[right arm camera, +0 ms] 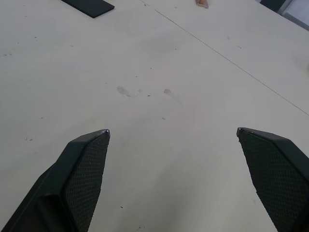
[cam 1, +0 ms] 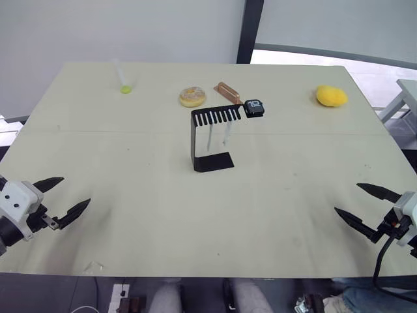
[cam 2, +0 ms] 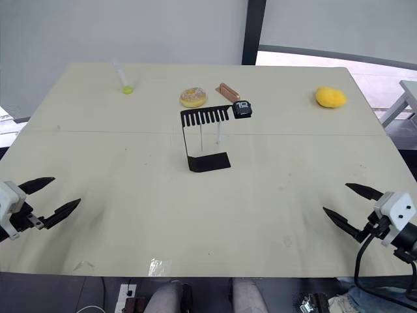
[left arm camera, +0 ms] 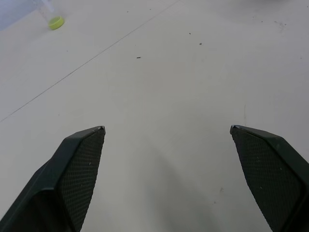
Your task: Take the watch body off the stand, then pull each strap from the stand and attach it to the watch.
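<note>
The black stand (cam 1: pixel 212 137) rises in the middle of the table, its comb arm on top. At the right end of that arm sits the small black watch body (cam 1: pixel 254 107), light digits on its screen. Two thin white straps (cam 1: pixel 218 137) hang down from the comb slots. My left gripper (cam 1: pixel 64 197) hovers open over the table's near left corner, far from the stand. Over the near right corner my right gripper (cam 1: pixel 366 205) is open too, nothing between its fingers. A corner of the stand's base (right arm camera: pixel 89 7) shows in the right wrist view.
Along the back of the table (cam 1: pixel 130 163) lie a clear tube with a green tip (cam 1: pixel 124 83), a round beige bun-like item (cam 1: pixel 192 96), a brown rectangular block (cam 1: pixel 227 92) just behind the stand, and a yellow lemon-like object (cam 1: pixel 331 96). A bare tabletop stretches between grippers and stand.
</note>
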